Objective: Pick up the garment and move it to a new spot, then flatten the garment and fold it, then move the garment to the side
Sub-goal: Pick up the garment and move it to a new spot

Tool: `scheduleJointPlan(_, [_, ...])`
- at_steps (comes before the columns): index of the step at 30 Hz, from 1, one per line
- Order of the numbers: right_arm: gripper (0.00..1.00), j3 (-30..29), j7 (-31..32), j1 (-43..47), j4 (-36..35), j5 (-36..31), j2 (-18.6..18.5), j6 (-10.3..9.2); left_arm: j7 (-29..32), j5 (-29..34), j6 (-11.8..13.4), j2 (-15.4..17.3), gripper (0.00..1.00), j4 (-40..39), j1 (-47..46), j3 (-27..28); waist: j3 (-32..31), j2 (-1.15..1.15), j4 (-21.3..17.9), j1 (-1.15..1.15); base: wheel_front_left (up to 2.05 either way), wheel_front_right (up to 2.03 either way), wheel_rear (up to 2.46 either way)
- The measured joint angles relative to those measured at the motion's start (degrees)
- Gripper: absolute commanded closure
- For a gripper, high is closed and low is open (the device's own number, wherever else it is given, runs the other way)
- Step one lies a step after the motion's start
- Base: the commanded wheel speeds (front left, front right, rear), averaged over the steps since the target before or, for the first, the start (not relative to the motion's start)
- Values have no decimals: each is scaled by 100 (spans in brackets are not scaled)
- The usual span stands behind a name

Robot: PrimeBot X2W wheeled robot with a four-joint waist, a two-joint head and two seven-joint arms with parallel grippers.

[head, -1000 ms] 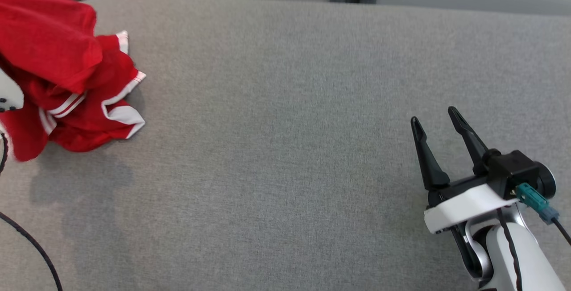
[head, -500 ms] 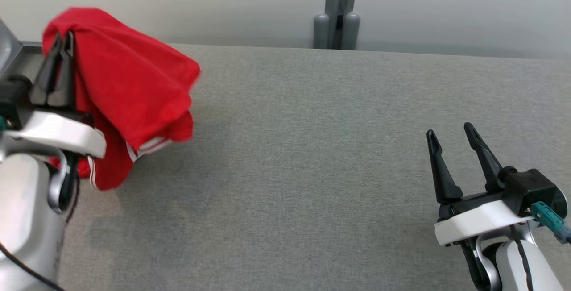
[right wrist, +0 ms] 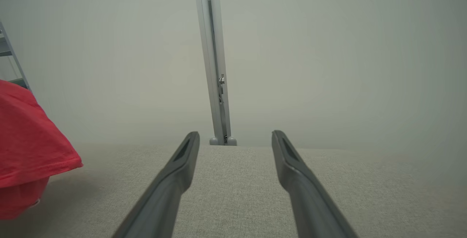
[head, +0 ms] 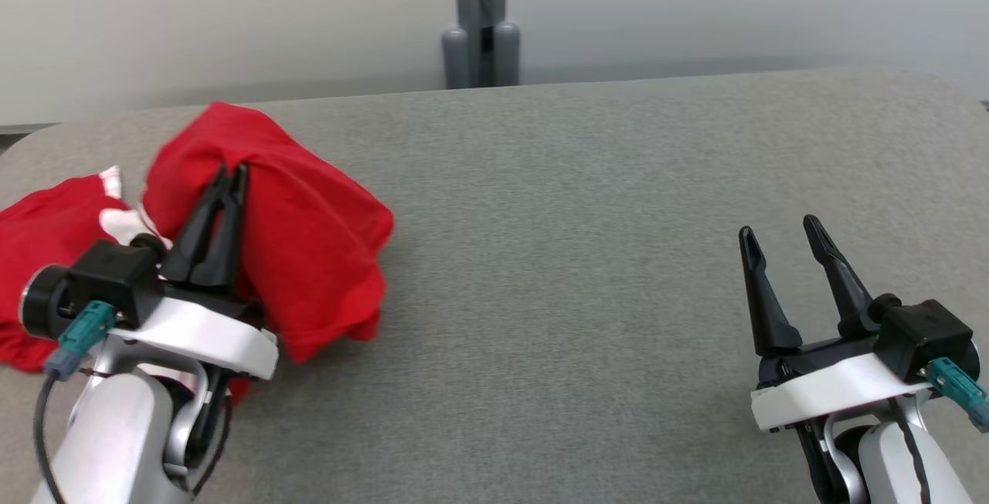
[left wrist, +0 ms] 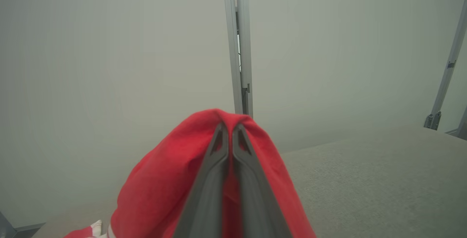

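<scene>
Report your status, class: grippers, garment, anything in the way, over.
Left gripper shut on red garment, lifted, tail on grey table. Right gripper open, empty. No obstacle seen ahead.

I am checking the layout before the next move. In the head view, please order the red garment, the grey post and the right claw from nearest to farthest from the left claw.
1. Red garment: pinched in the shut left claw, draped over it.
2. Grey post: at the back, near the middle.
3. Right claw: open, far over on the right side.
</scene>
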Motion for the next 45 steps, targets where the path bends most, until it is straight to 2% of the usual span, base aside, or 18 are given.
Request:
scheduleJointPlan(8, [0,105,-82,-15,-23,140,0,0,259,5,-141,-326,100,-68,108,-580,153,0,-686,0,0,0,0])
scheduleJointPlan(13, [0,148,-167,-60,-23,233,0,0,337,98,-389,-603,100,368,-233,-1083,334,0,-1209,0,0,0,0])
scheduleJointPlan(21, [0,191,-286,-143,83,341,0,0,175,127,-588,-1028,100,1326,-719,-1477,619,0,-1699,0,0,0,0])
scheduleJointPlan(22, [0,188,-300,-145,107,346,-1,0,168,97,-589,-1074,95,1461,-764,-1484,652,0,-1731,0,0,0,0])
scheduleJointPlan(23, [0,185,-302,-149,124,360,0,0,98,90,-594,-1112,59,1553,-809,-1494,681,0,-1753,0,0,0,0])
scheduleJointPlan(24, [0,179,-307,-157,141,370,1,0,41,90,-605,-1141,59,1645,-859,-1506,703,0,-1768,0,0,0,0])
scheduleJointPlan(25, [0,167,-311,-161,152,381,2,0,-14,87,-608,-1185,25,1723,-910,-1522,716,0,-1771,0,0,0,0])
scheduleJointPlan(26, [0,167,-311,-161,152,381,2,0,-14,87,-608,-1185,0,1723,-910,-1522,716,0,-1771,0,0,0,0])
scheduleJointPlan(29, [0,134,-347,-162,180,385,0,0,-258,80,-630,-1259,0,1885,-1014,-1541,726,0,-1712,0,0,0,0])
scheduleJointPlan(36, [0,114,-358,-193,197,364,0,0,-601,-83,-408,-1312,0,1919,-1019,-1259,697,0,-1374,0,0,0,0])
scheduleJointPlan(45, [0,71,-360,-192,200,212,4,0,-737,-283,-15,-870,0,1586,-601,-583,570,0,-733,0,0,0,0])
